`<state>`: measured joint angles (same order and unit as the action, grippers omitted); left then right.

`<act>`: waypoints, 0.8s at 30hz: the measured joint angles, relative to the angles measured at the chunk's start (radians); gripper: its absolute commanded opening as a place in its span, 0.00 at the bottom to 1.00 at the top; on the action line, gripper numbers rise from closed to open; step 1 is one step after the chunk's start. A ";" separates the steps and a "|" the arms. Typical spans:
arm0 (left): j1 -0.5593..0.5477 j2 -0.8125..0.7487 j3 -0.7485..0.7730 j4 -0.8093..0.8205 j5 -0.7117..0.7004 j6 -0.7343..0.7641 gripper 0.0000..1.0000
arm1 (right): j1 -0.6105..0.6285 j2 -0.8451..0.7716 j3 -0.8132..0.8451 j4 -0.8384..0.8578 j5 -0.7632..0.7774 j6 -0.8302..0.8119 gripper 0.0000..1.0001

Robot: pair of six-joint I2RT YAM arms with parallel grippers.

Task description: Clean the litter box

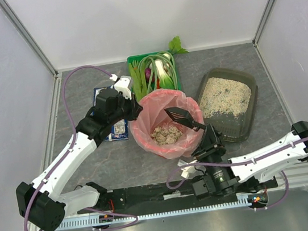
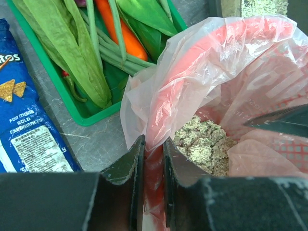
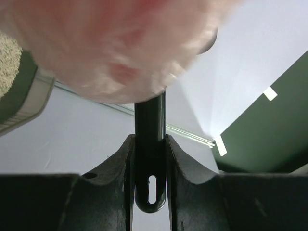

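Note:
The litter box (image 1: pixel 228 103), a dark tray of beige litter, lies right of the red bin (image 1: pixel 164 123) lined with a pink bag. Clumps of litter (image 1: pixel 166 134) lie in the bin. My left gripper (image 1: pixel 132 108) is shut on the bag's rim at the bin's left edge; in the left wrist view its jaws pinch the pink plastic (image 2: pixel 154 166). My right gripper (image 1: pixel 205 133) is shut on the handle of a black scoop (image 1: pixel 182 117), whose head is over the bin's right side. The handle (image 3: pixel 150 144) shows between the right jaws; the scoop tip (image 2: pixel 284 120) shows at right.
A green crate (image 1: pixel 154 72) of vegetables stands behind the bin. A blue chip bag (image 1: pixel 108 113) lies under the left arm, also in the left wrist view (image 2: pixel 26 130). White walls enclose the table on three sides.

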<state>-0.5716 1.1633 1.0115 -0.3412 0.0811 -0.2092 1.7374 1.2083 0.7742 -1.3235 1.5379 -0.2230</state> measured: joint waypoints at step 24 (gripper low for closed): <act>0.009 0.002 -0.004 -0.024 -0.022 0.000 0.02 | -0.009 0.062 0.135 -0.022 -0.087 0.024 0.00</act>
<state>-0.5625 1.1648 1.0077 -0.3653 0.0593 -0.2089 1.7283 1.2701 0.9092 -1.3453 1.4513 -0.1989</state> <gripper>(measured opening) 0.233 0.324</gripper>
